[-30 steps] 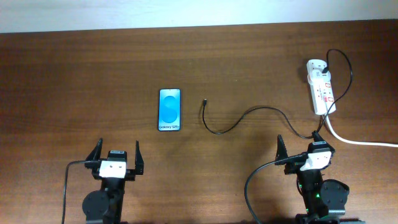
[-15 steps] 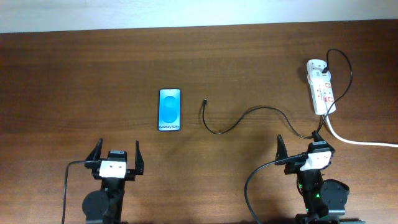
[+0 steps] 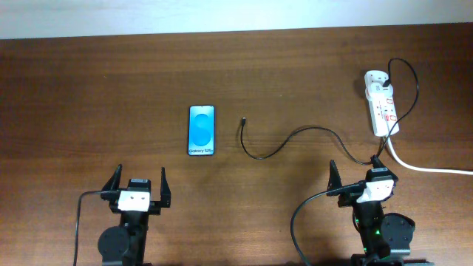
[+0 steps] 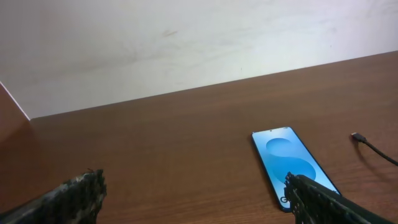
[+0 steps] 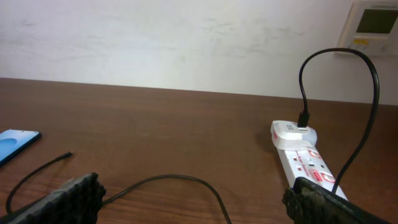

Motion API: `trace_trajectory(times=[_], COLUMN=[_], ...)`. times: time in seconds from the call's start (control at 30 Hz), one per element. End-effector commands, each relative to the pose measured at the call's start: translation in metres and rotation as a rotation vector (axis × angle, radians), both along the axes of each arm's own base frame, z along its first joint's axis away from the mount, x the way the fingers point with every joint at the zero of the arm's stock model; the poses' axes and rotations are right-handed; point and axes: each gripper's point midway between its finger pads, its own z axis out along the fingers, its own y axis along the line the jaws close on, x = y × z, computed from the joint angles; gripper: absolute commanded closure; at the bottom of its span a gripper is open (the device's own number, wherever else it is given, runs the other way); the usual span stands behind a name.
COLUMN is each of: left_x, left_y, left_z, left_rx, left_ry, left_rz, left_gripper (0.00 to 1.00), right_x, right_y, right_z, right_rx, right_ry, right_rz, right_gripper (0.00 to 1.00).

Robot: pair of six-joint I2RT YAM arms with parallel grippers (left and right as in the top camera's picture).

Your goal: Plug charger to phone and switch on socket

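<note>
The phone lies flat, blue screen up, left of centre; it also shows in the left wrist view and at the left edge of the right wrist view. The charger cable curls from its free plug tip, just right of the phone, to a plug in the socket strip at the far right. The cable and strip show in the right wrist view. My left gripper is open and empty near the front edge. My right gripper is open and empty, front right.
The strip's thick white cord runs off to the right edge. A pale wall stands behind the table's far edge, with a small wall panel on it.
</note>
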Motion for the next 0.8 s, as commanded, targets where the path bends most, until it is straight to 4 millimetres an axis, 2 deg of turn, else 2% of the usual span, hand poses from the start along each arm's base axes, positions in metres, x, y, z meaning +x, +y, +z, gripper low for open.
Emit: trace_trajectory(times=[0.0,0.3,0.4,0.77], left_x=[-0.0004,-0.0004,-0.0004,-0.0005], left_y=[0.003,0.0031,0.0105,0.0079], left_z=[-0.0011,-0.0009,-0.0002,-0.0017], left_rx=[0.017,0.017,0.021,0.019], left_ry=[0.002,0.001,-0.002,0.005], left_rz=[0.013,0.014,0.057,0.042], left_gripper=[0.01,0.01,0.01,0.01], right_x=[-0.0004,-0.0004,-0.0004,-0.0003], right_y=[0.0045,0.0045,0.0045,0.0044], right_z=[-0.0023,-0.0022,-0.0023,-0.002], right_rx=[-0.002,-0.002,-0.002,-0.002], right_ry=[0.002,0.001,0.002,0.0], right_rz=[0.023,0.022,0.022,0.022], right_gripper=[0.02,0.02,0.02,0.02])
